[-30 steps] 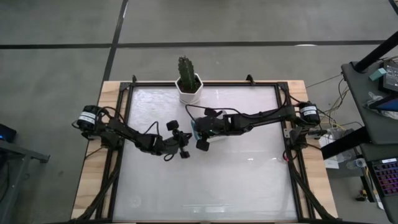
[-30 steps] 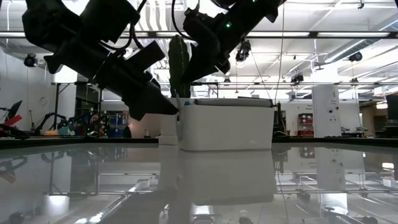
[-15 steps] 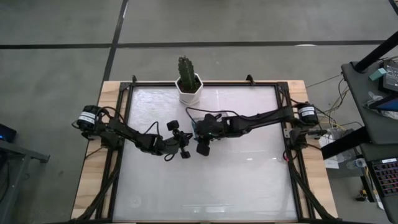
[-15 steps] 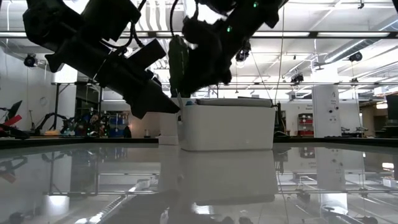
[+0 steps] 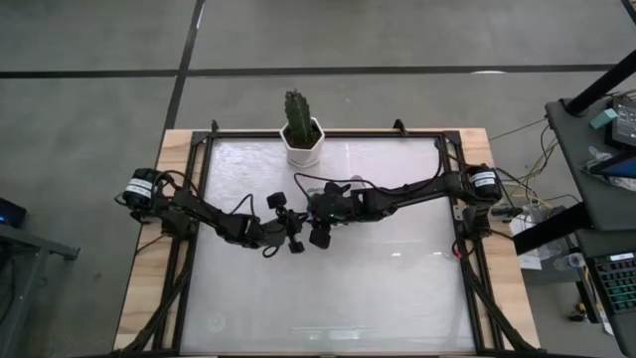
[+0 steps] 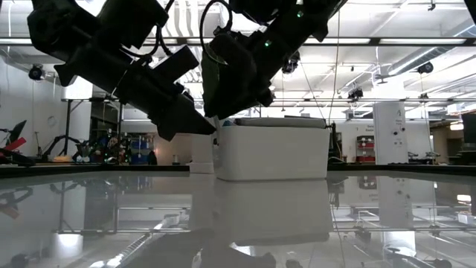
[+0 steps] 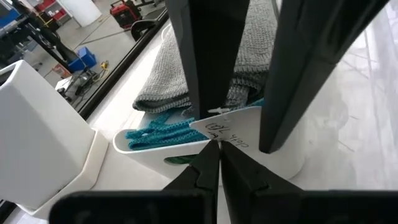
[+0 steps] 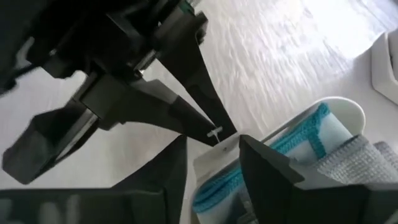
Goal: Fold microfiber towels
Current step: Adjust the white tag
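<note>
A white tray (image 6: pixel 271 152) stands on the table and holds folded microfiber towels: a grey one (image 7: pixel 165 74) on top and a teal one (image 7: pixel 155 134) under it. My left gripper (image 7: pixel 214 163) is shut, with its tips at the tray's end rim. My right gripper (image 8: pixel 212 146) hangs open above that same end, pointing steeply down. One of its fingers (image 7: pixel 194 62) stands over the towels and the other (image 7: pixel 298 81) outside the tray wall. I cannot tell whether either finger touches anything. My left gripper meets the rim of the tray's end wall (image 7: pixel 217 134) with its shut fingertips, beside a small handwritten label. The fingers come from the table's left, slanting slightly down. Whether they pinch the rim or only rest against it cannot be told. The tray stands flat on the table.
A cactus in a white pot (image 5: pixel 301 131) stands at the middle of the table's far edge, just behind the two grippers. The glossy tabletop (image 5: pixel 378 288) lies bare toward the near and right sides. A black frame (image 5: pixel 199 199) runs along the table's edges.
My right gripper has opened. It has sunk a little toward the tray and shifted toward my left gripper, rolling slightly. The pale teal cloth that showed beside it a second ago no longer shows in the high view.
</note>
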Robot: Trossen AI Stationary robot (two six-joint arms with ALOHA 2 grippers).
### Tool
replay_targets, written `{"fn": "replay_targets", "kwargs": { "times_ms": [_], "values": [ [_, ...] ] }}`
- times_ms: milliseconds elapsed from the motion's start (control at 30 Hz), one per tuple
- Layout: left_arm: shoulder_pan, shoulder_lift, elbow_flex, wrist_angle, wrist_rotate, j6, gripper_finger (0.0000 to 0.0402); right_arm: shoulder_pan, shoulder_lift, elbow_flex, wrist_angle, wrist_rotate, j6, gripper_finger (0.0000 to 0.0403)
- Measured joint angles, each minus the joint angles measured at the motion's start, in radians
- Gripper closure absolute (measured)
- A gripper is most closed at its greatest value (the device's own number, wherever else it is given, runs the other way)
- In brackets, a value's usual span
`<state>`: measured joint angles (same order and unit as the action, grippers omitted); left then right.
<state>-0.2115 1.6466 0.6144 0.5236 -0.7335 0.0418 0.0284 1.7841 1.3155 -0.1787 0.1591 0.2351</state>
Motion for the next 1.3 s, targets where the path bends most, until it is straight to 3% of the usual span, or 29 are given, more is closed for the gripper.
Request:
{"fn": "replay_targets", "kwargs": {
  "times_ms": [367,1300],
  "values": [
    [0.0,0.0,0.0,0.002,-0.001,0.0,0.04,0.0,0.003,0.0,-0.001,-0.001,0.007,0.0387],
    [0.0,-0.005,-0.002,-0.017,0.0,0.0,0.04,-0.094,-0.05,0.0,-0.053,0.002,0.113,0.0394]
  ]
}}
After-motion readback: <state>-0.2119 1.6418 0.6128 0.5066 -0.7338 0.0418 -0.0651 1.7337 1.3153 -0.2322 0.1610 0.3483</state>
